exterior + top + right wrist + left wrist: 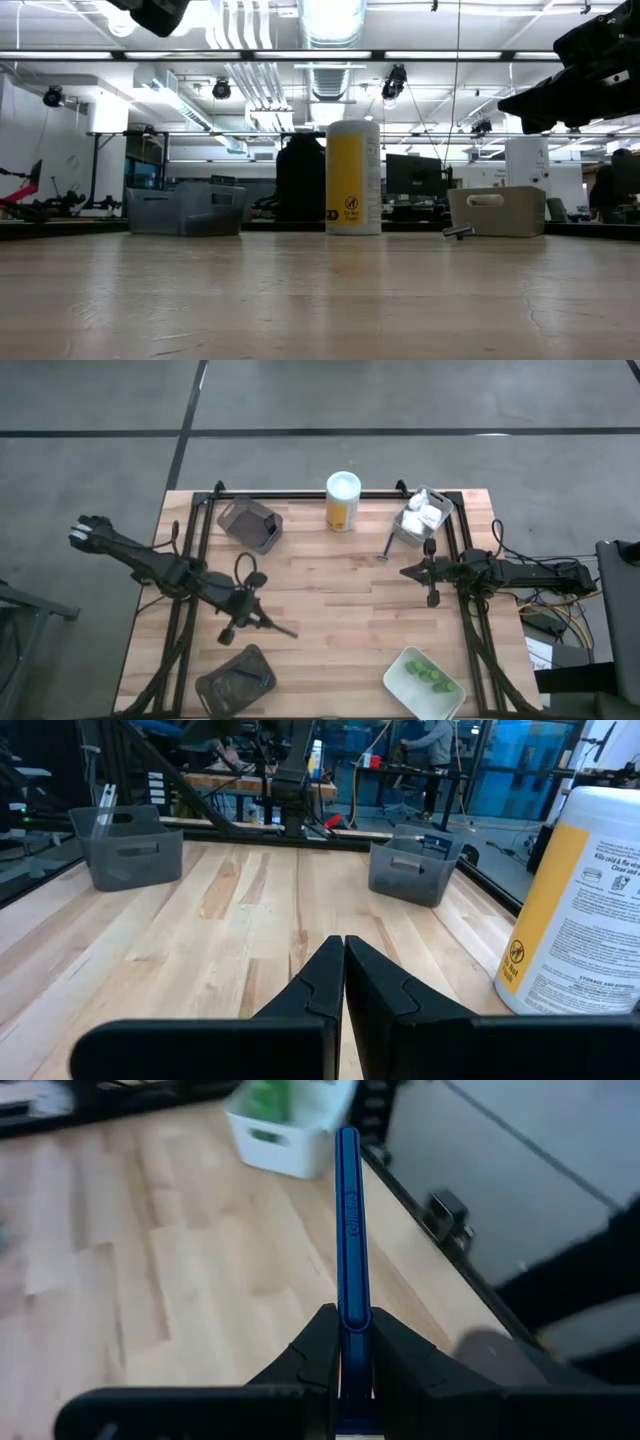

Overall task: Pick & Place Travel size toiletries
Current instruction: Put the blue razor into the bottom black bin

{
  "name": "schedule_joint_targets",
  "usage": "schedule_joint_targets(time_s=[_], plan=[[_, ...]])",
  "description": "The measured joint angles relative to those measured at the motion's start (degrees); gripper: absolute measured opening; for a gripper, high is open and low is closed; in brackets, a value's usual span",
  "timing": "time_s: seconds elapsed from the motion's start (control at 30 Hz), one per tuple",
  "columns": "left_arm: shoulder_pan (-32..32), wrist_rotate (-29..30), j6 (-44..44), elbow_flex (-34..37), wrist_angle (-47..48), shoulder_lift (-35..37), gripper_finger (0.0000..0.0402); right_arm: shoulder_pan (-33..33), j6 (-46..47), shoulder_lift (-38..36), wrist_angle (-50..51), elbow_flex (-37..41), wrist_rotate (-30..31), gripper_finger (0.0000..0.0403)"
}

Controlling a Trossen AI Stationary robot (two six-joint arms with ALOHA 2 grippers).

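My left gripper hangs over the table's near left part, shut on a thin blue-handled razor that sticks out ahead of its fingers. My right gripper waits at the right, shut and empty. The yellow white-capped bottle stands upright at the far middle. White packets fill a pale tray at the far right. Green pieces lie in a pale tray at the near right. A small dark piece lies by the far pale tray. My left gripper pinches one end of the razor's blue handle between its two fingers. The fingers slant down toward the table's near right, and the handle runs straight on past their tips, in line with them. The razor is lifted clear of the table.
One dark tray stands at the far left, and another, with something thin in it, near the front edge just below my left gripper. Bare wood lies across the table's middle. Black frame rails run along both sides.
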State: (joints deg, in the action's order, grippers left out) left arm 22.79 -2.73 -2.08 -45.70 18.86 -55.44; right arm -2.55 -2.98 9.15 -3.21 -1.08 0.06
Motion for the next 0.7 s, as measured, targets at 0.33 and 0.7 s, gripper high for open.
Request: schedule_joint_targets(time_s=[0.33, 0.7], plan=[[5.61, 0.38, 1.13, -0.03, 3.64, 0.0, 0.0043, 0.02, -0.02, 0.0, -0.01, 0.0, 0.0, 0.0008], [6.76, 1.52, 3.67, -0.45, 5.88, 0.15, 0.0043, 0.0, -0.02, -0.02, 0.0, 0.0, 0.0, 0.0008]])
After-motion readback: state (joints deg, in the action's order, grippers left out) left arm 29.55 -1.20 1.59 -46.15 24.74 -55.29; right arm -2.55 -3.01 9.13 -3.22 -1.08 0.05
